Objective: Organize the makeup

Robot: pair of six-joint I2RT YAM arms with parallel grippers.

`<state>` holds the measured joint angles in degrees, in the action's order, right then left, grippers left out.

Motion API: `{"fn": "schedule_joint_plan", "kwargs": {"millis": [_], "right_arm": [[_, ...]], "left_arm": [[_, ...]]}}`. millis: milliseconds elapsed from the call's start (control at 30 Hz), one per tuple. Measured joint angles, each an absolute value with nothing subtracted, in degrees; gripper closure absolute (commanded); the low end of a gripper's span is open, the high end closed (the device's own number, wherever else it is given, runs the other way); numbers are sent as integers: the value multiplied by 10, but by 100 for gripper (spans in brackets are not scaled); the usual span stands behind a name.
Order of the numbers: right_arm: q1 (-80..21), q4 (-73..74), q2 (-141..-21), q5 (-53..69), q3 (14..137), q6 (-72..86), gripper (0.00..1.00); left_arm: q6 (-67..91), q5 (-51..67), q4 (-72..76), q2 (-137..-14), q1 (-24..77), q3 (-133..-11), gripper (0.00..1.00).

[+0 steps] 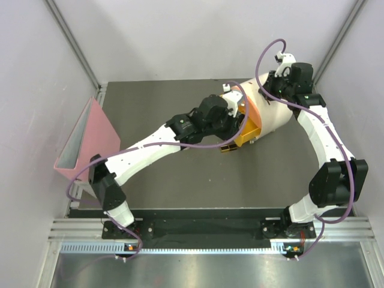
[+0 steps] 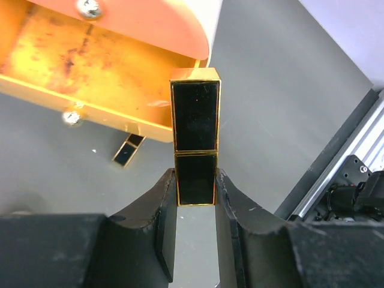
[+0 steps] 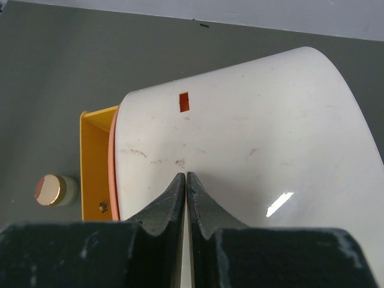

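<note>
The left pincer [image 2: 195, 180] grips the lower half of a black-and-gold case [image 2: 195, 111] beside the open orange drawer [image 2: 90, 66]. Rigid, light and likely slick, the case is best held on its flat sides below the cap seam. The left wrist and top external views show a second case [image 2: 128, 150] on the desk [image 2: 270, 120]; only the right wrist view shows the right pincer [image 3: 186, 183] closed on nothing over the cream box [image 3: 252, 144], with perhaps a peach compact [image 3: 51, 189] nearby.

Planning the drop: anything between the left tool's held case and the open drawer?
Nothing visible. The black-and-gold case in the left tool is right beside the open orange drawer, no object between them.
</note>
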<state>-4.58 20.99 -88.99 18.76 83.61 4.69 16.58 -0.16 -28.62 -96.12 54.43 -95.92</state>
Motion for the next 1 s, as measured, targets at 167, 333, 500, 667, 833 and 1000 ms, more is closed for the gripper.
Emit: {"fn": "schedule_joint_plan", "kwargs": {"millis": [167,333,500,667,833,1000], "right_arm": [[-46,209,-882,188,828,47,95],[-46,210,-879,189,825,46,95],[-46,211,-879,189,825,46,95],[-46,211,-879,189,825,45,95],[-46,213,-878,190,825,45,95],[-46,213,-878,191,825,43,95]], "left_arm": [[166,8,-291,-1017,544,-1005,98],[169,13,-302,-1069,543,-1062,97],[179,9,-314,-1108,539,-1099,98],[189,-10,-328,-1127,529,-1109,98],[199,-27,-344,-1143,517,-1117,85],[209,-26,-351,-1159,507,-1125,57]]}}
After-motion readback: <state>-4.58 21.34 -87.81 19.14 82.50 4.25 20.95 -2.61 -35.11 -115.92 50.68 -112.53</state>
